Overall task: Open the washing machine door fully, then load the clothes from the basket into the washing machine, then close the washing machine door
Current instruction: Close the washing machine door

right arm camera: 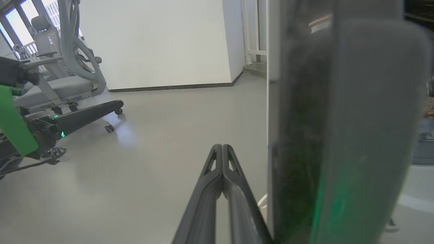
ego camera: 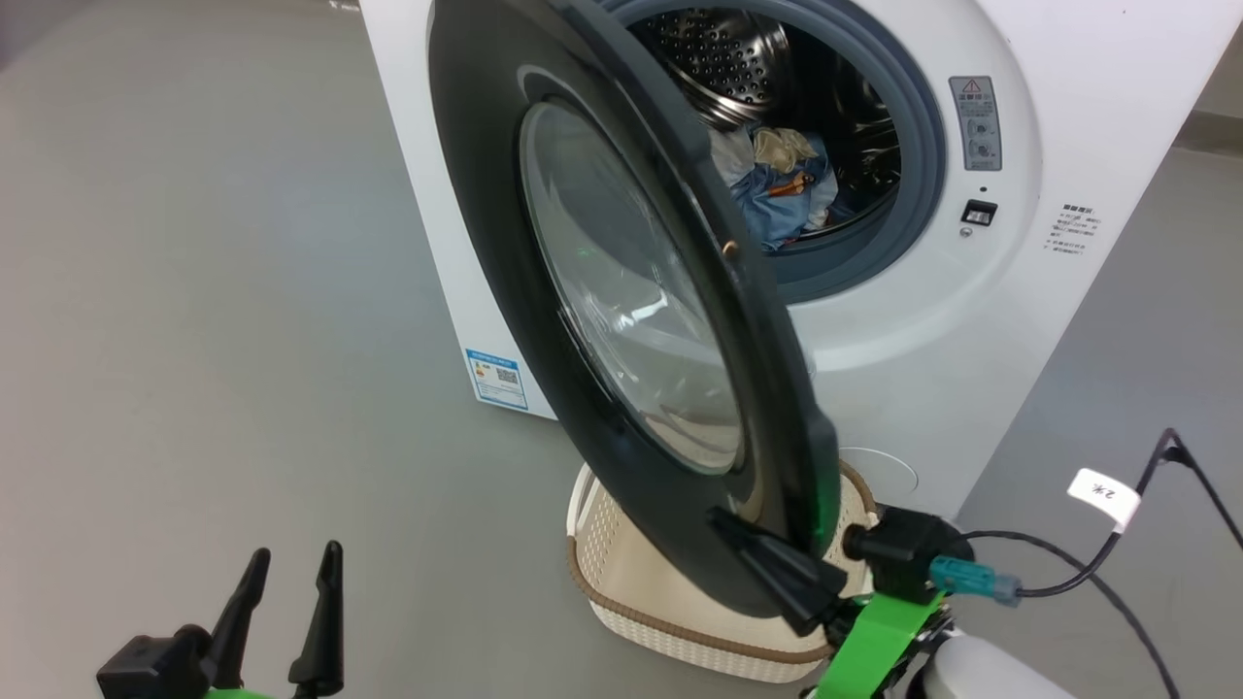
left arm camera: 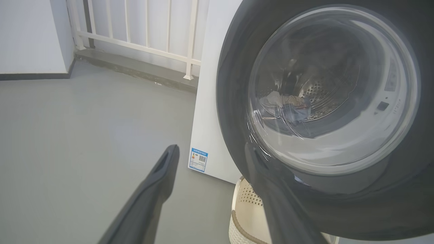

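Black glossy round door (ego camera: pixel 621 291), perforated steel drum (ego camera: pixel 723 58) beyond.

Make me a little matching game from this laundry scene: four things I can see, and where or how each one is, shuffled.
Things:
1. door
2. clothes
3. basket
4. blue label

Places or states:
A. on the floor, below the door's lower edge
B. stuck low on the white front of the washing machine
C. standing part open
D. lying inside the steel drum

Pairs: 1-C, 2-D, 3-A, 4-B.
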Controlling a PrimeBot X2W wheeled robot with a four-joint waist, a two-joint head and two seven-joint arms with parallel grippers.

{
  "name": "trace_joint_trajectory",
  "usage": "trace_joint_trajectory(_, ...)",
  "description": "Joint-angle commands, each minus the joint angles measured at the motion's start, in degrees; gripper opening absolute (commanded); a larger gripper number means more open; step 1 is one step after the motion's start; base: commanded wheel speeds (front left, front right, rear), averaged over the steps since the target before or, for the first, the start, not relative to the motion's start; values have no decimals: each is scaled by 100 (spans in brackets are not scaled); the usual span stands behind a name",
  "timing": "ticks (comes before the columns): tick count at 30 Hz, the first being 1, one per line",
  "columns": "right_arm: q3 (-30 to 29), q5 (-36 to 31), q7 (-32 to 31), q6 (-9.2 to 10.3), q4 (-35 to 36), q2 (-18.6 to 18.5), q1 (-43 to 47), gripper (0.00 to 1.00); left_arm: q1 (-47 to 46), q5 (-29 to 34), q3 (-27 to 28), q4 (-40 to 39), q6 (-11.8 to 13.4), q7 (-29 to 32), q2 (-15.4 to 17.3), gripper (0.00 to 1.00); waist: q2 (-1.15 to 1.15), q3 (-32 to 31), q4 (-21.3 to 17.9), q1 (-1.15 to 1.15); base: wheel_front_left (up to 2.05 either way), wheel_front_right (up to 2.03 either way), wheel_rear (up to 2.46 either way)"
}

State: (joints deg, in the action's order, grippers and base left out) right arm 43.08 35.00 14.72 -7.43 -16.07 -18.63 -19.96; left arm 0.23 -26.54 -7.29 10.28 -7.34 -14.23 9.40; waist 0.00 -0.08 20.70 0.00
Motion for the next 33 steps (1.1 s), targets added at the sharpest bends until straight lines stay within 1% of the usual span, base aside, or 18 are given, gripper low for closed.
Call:
trace_joint_trajectory(1,-137,34,28,-6,3,-106,-169,0,-273,-40,201,-142,-14,-77,77,100,0,60,-22,0,0,0,0)
trace_joint_trajectory(11,-1034,-63,28,-6,-352,-142,-325,0,-461,-34,191,-210,-14,-77,103,100,0,468,-145,0,0,0,0)
trace_joint_trajectory(18,-1899,-254,28,-6,-567,-126,-550,0,-613,-47,186,-256,-14,-77,106,100,0,883,-175,0,0,0,0)
trace_joint_trajectory(19,-1899,-254,28,-6,-567,-126,-550,0,-613,-47,186,-256,-14,-77,106,100,0,883,-175,0,0,0,0)
trace_joint_trajectory(27,-2501,-391,28,-6,-662,-248,-1049,0,-842,-45,150,-322,-14,-77,123,100,0,1349,-139,0,0,0,0)
trace_joint_trajectory(33,-2812,-453,28,-6,-749,-444,-1517,0,-986,-48,156,-387,-14,-77,136,100,0,1704,-75,0,0,0,0)
